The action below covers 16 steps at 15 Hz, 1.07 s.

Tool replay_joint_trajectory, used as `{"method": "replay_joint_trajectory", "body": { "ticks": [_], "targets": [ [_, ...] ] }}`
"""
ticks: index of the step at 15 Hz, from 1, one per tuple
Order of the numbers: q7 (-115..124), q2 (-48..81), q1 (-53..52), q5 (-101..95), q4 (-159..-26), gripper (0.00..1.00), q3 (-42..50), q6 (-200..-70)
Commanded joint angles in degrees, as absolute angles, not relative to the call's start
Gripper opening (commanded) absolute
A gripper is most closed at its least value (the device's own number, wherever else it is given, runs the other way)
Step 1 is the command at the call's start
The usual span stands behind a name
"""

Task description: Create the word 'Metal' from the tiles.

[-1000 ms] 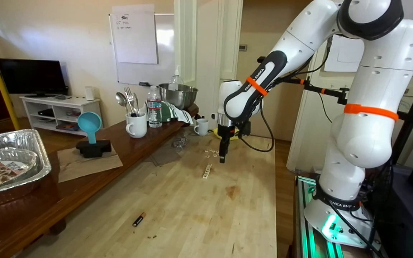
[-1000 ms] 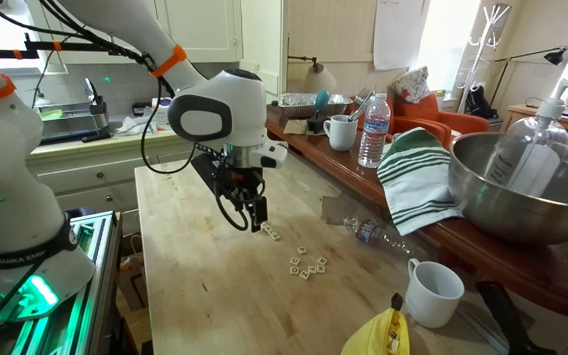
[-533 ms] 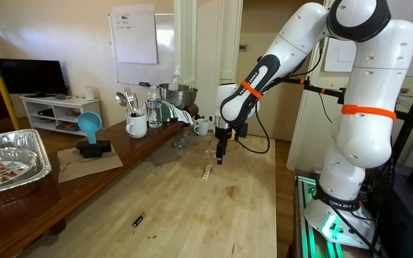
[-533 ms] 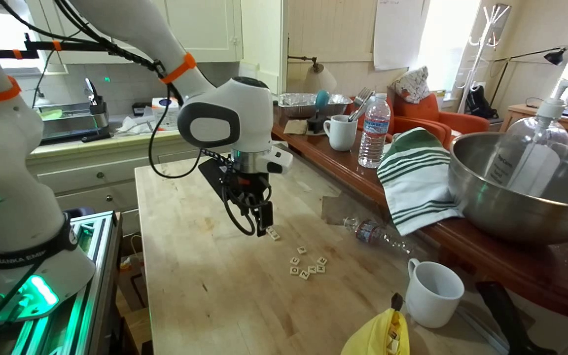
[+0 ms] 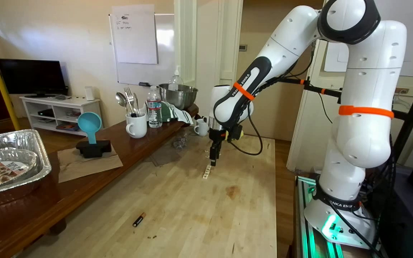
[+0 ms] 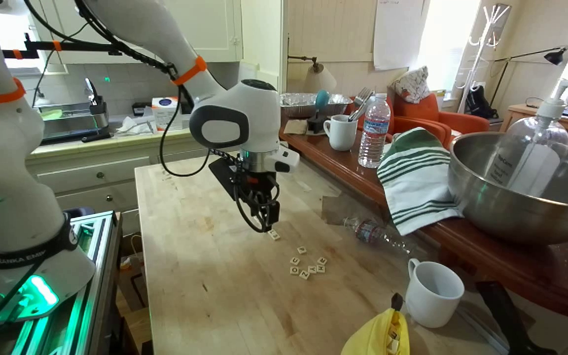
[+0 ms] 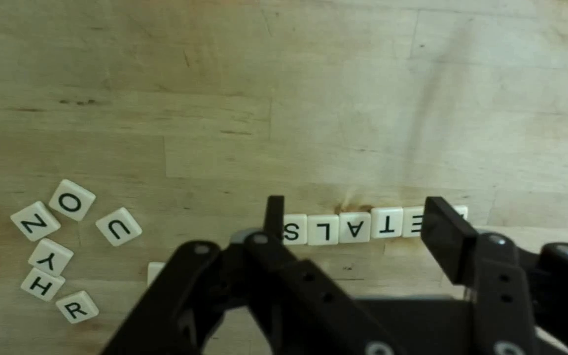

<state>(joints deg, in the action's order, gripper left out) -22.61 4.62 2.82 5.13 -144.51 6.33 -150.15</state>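
Tiles (image 7: 323, 230) lie on the desk (image 7: 215, 108) in one row, with S, L, A and T readable in the wrist view, and other tiles (image 7: 72, 199) are scattered near it. The end effector (image 7: 354, 214) hangs near this row and is spread wide.

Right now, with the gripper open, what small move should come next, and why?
I'd probably shift the gripper toward the S tile and slide it away: in the wrist view, the row of tiles shows, upside down, a mostly hidden tile, then ETALS, so the S looks extra for Metal.
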Motion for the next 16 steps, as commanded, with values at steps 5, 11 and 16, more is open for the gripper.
{"method": "replay_joint_trajectory", "body": {
  "ticks": [5, 11, 16],
  "targets": [
    [-23.5, 9.4, 5.5, 5.8, -141.5, 0.13, 3.9, -153.5],
    [-23.5, 9.9, 6.7, 5.4, -141.0, 0.0, 3.7, -154.1],
    [-23.6, 10.9, 7.2, 5.2, -140.4, 0.0, 3.6, -154.5]
  ]
}}
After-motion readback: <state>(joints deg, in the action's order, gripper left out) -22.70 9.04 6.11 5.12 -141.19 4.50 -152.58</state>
